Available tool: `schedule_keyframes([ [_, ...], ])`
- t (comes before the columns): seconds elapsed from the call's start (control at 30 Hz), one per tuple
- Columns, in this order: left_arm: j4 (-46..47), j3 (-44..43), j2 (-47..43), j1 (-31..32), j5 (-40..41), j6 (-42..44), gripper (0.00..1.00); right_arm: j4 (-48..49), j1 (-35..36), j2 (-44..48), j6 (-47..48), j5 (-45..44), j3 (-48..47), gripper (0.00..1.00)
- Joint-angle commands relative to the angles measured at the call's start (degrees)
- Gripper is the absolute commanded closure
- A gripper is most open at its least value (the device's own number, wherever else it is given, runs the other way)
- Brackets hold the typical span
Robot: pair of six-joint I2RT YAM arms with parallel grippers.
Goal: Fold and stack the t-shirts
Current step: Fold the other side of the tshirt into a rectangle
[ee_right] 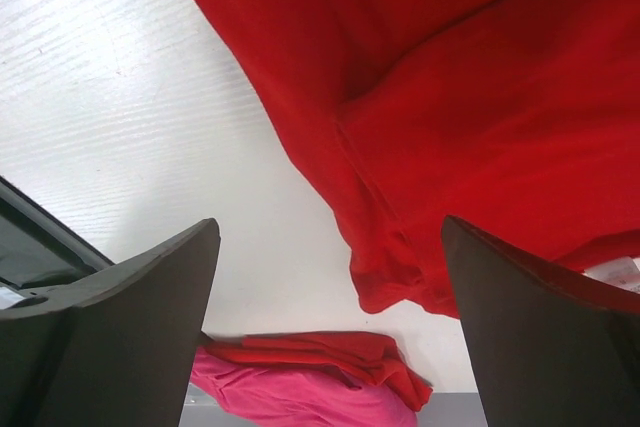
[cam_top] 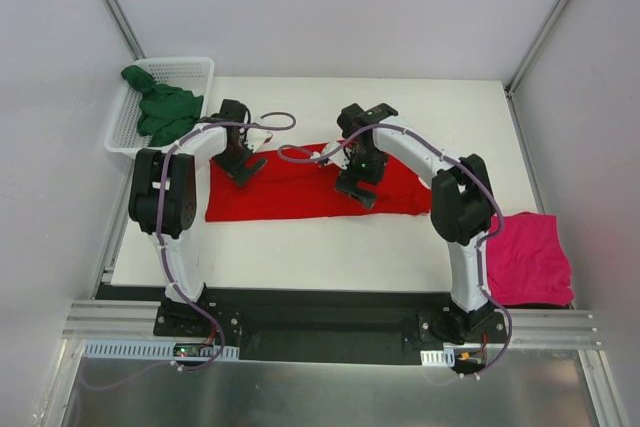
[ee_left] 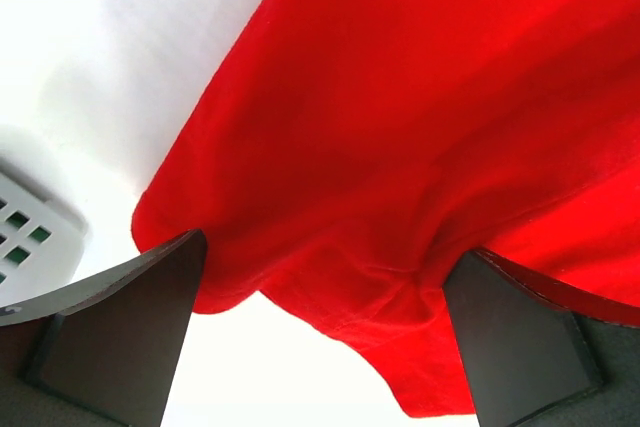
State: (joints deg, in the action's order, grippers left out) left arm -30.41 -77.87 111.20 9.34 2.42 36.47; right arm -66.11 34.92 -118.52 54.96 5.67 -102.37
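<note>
The bright red t-shirt (cam_top: 300,192) lies spread as a wide band across the middle of the table. My left gripper (cam_top: 243,165) stands open over its far left corner. In the left wrist view the red t-shirt's (ee_left: 420,117) wrinkled hem runs between the dark fingers (ee_left: 120,337), untouched by the left gripper (ee_left: 330,247). My right gripper (cam_top: 357,187) hangs open over the shirt's right half. The right gripper (ee_right: 330,225) straddles a bunched edge of the red t-shirt (ee_right: 470,97). A magenta-pink t-shirt (cam_top: 527,259) lies at the table's right front, and a dark green t-shirt (cam_top: 163,112) sits in the basket.
A white mesh basket (cam_top: 185,69) stands at the back left corner, and its corner shows in the left wrist view (ee_left: 25,237). The pink t-shirt (ee_right: 300,397) appears beyond the right fingers with a fold of red cloth (ee_right: 340,352) against it. Grey walls enclose the table.
</note>
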Motion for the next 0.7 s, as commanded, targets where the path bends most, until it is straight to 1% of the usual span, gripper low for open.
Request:
schedule_keyframes([
  [0.0, -0.44, -0.53, -2.3, -2.22, 1.98, 1.68, 0.01, -1.92, 0.24, -1.1, 0.15, -1.28, -2.05, 0.03],
  [0.33, -0.52, -1.68, -3.09, -2.93, 1.72, 1.33, 0.01, -1.92, 0.33, -3.65, -1.17, -2.95, -4.33, 0.03],
  [0.4, -0.52, -1.24, -3.18, -2.93, 1.19, 0.71, 0.01, -1.31, 0.33, -3.82, -1.7, -3.21, -4.24, 0.03],
  [0.47, -0.52, -0.89, -3.53, -2.93, 1.01, -0.08, 0.01, -0.43, 0.24, -3.82, -0.56, -1.64, -3.29, 0.03],
  [0.53, -0.52, -0.53, -3.79, -2.93, 1.19, -0.34, 0.01, 2.46, 0.24, -3.74, -0.21, -2.24, -1.96, 0.03],
  [0.63, -0.7, -0.01, -5.02, -2.93, 1.01, -0.43, 0.01, 3.44, -0.02, -6.1, -0.47, -3.03, -3.53, 0.03],
  [0.67, -0.61, 0.17, -5.81, -2.93, 0.84, -0.35, 0.01, 3.53, -0.11, -6.89, -0.73, -3.12, -5.37, 0.03],
])
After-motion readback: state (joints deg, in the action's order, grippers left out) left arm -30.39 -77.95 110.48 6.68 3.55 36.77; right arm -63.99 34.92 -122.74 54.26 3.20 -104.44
